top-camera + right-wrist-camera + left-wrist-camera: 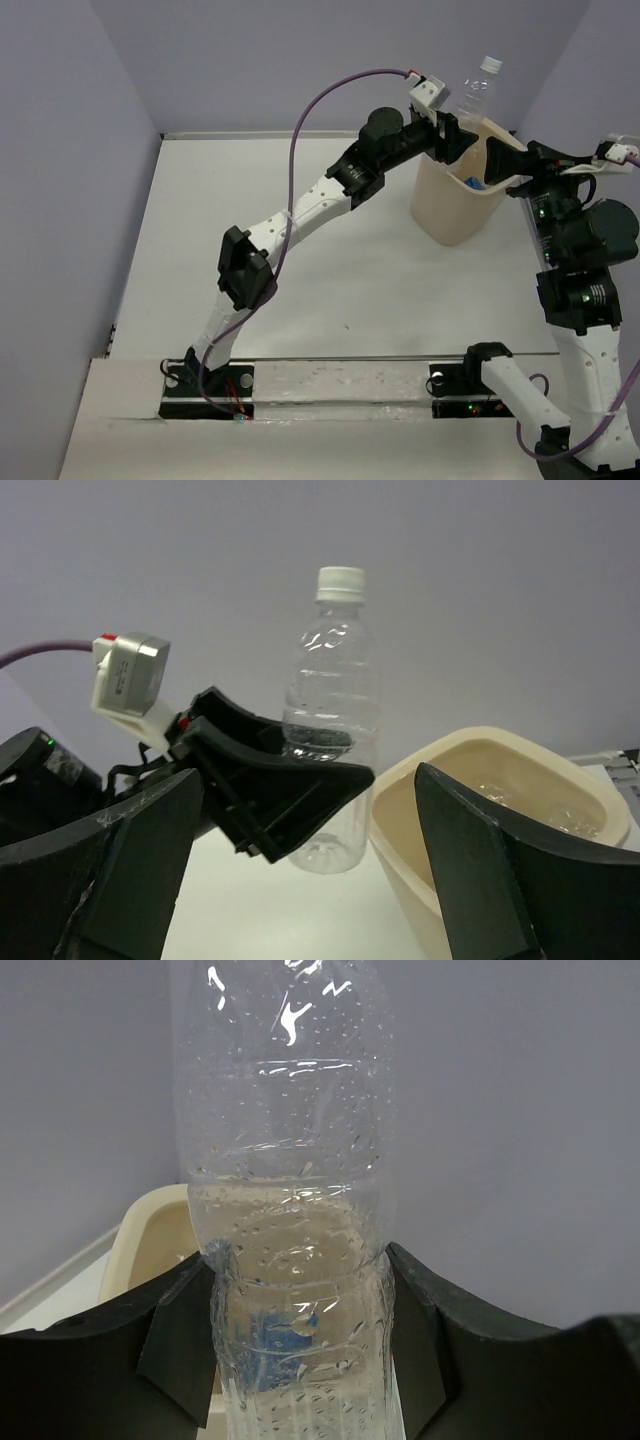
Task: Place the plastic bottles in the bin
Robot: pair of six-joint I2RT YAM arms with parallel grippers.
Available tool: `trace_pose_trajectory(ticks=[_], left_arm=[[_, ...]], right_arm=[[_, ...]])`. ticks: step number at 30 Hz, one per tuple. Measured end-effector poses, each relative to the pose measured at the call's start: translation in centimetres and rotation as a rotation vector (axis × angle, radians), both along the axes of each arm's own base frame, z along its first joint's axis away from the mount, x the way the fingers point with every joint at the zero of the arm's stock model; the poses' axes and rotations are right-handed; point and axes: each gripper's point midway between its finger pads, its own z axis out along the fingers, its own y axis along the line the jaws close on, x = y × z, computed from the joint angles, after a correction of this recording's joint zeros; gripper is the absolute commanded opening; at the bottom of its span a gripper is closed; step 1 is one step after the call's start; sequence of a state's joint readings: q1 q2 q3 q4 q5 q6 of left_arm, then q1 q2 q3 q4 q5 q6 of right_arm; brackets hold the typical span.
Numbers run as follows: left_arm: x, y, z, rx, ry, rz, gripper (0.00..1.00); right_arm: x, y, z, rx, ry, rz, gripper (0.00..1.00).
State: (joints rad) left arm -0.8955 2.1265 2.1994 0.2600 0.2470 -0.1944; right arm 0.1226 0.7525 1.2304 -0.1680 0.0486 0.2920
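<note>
**Held item.** One plastic bottle (480,88) is in the upper right of the top view. It is clear and thin-walled, with moulded ribs, droplets on the inside and a white screw cap. It stands nearly upright. The left gripper (452,135) is clamped on its lower body. In the left wrist view the matte black fingers (175,1345) press both sides, and the bottle runs out of frame below them.

**Receptacle.** The bin (440,205) is smooth cream-beige plastic with a rounded-square mouth, rolled rim and tapering sides. It stands on the white table (330,290), right of centre in the top view. The held bottle is at the bin's upper-left rim. The views do not show whether its base is over the mouth or just outside it. Other bottles (525,800), clear and crinkled, lie inside the bin, one with a blue label (472,182).

**Right gripper.** The right gripper (505,160) is at the bin's right rim. Its fingers (140,860) are spread wide, with nothing between them.

**Clearances.** Lavender walls (70,200) bound the table at the left and top of the top view. The bin's far corner is close to the top wall. The table surface left of the bin is bare.
</note>
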Motion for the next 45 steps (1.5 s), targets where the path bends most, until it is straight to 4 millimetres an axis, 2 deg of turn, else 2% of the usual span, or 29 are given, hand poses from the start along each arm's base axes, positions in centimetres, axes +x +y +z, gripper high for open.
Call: trace_pose_trajectory(ticks=[4, 9, 12, 16, 20, 22, 23, 29, 34, 38, 42, 43, 45], left_arm=[[1.0, -1.8, -0.1, -0.04, -0.032, -0.022, 0.43], [1.8, -4.1, 0.3, -0.138, -0.075, -0.067, 0.43], [2.2, -4.8, -1.1, -0.151, -0.069, -0.077, 0.44], [2.9, -5.6, -2.7, -0.173, -0.069, -0.078, 0.48], [3.3, -6.1, -3.4, -0.211, -0.084, -0.078, 0.57], [3.6, -6.4, -4.1, -0.228, -0.086, -0.077, 0.65], [3.7, -6.6, -4.4, -0.232, -0.085, -0.077, 0.74], [4.5, -7.3, -6.9, -0.242, -0.064, -0.066, 0.97], [4.7, -7.5, -7.8, -0.249, -0.05, -0.065, 0.99], [4.6, -7.4, -7.3, -0.268, -0.059, -0.07, 0.99], [4.3, -7.1, -7.9, -0.237, -0.056, -0.067, 0.99], [4.2, -6.9, -8.2, -0.214, -0.05, -0.064, 0.99], [3.8, -6.3, -7.6, -0.192, -0.056, -0.057, 0.99]], right_arm=[[1.2, 1.2, -0.8, -0.021, 0.034, 0.055, 1.0], [3.9, 1.1, -2.0, -0.043, 0.099, 0.035, 1.0], [6.1, 0.4, -2.1, -0.05, 0.127, -0.011, 1.0], [8.1, 0.1, -3.9, -0.053, 0.193, -0.026, 1.0], [7.7, 0.1, -3.7, -0.052, 0.189, -0.025, 1.0], [6.7, 0.0, -3.0, -0.048, 0.164, -0.024, 1.0], [6.2, -0.1, -2.4, -0.047, 0.147, -0.024, 1.0], [3.6, 0.2, -0.2, -0.033, 0.071, 0.001, 0.99], [3.0, 1.2, -0.8, -0.027, 0.063, 0.064, 0.99], [3.1, 1.7, -1.8, -0.022, 0.083, 0.092, 0.97], [2.8, 1.7, -2.1, -0.019, 0.083, 0.093, 0.78], [2.6, 1.7, -2.1, -0.018, 0.08, 0.092, 0.66], [1.7, 1.6, -1.9, -0.012, 0.064, 0.09, 0.48]])
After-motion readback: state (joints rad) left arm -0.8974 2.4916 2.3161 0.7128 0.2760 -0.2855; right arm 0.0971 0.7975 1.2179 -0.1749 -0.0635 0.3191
